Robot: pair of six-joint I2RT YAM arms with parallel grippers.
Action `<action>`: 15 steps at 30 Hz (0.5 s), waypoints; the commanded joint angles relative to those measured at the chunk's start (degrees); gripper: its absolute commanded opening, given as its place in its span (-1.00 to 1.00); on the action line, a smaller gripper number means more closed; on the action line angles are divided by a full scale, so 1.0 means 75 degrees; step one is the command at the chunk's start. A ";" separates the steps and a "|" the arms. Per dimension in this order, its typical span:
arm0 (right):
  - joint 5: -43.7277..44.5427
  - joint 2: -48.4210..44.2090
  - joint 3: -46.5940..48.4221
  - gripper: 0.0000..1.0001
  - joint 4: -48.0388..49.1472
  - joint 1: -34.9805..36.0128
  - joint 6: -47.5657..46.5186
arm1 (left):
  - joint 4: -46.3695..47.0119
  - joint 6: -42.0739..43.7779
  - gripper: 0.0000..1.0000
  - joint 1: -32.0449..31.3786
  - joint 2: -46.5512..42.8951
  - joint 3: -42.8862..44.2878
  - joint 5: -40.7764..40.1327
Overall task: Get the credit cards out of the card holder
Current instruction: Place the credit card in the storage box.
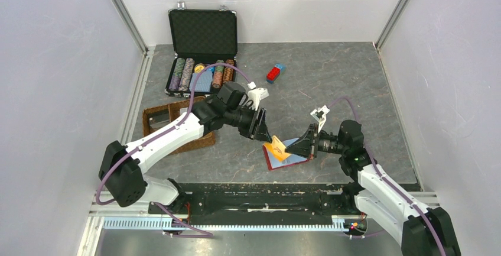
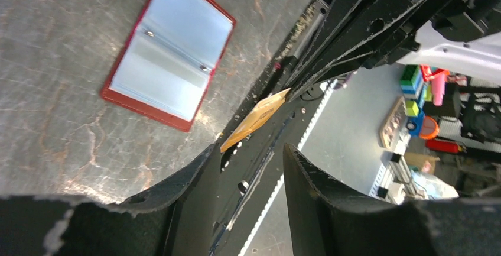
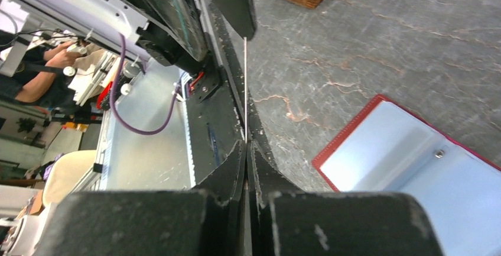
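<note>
Closest up is the right hand [image 3: 247, 149], jammed right against its own camera, fingers pinched together on a credit card [image 3: 245, 90] that shows edge-on there as just a thin pale line. From above, that card is orange-tan with a small red mark, held tilted between the 2 hands. The left hand [image 2: 251, 155] has its fingers spread apart with the card's end at the opening between them. The card's far end sits right by 1 fingertip, and I can't tell if it's touching. Under all that, the card holder [image 2: 171, 49] lies opened flat on the desk [image 1: 331, 90] near the front edge, just beside the right hand. It has a dark red border, 2 pale blue-grey sleeve pages inside, 2 small metal rivets along the fold, and a little red tab poking out from 1 outer edge. In the top view the card overlaps the holder's left part. Further back there's an open black case [image 1: 201, 61] with rows of poker chips, a woven basket [image 1: 177, 126] half under the left arm, and a red-and-blue block [image 1: 275, 73] off on its own.
</note>
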 commanded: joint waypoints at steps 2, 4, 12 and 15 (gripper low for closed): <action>-0.0394 -0.0004 -0.0040 -1.00 0.0719 0.0208 0.0233 | 0.0724 0.0069 -0.02 0.0087 -0.0051 -0.0324 0.0815; -0.0350 0.0014 -0.0058 -1.00 0.0736 0.0231 0.0257 | 0.0954 -0.0099 -0.06 0.0134 -0.0008 -0.0432 0.0996; -0.0355 0.0213 -0.0184 -1.00 0.1117 0.0241 0.0525 | 0.1875 -0.0657 -0.79 0.0344 -0.0005 -0.0934 0.1887; -0.0209 0.0236 -0.0182 -0.85 0.1100 0.0242 0.0546 | 0.2115 -0.0902 -0.95 0.0521 -0.0163 -0.1111 0.2009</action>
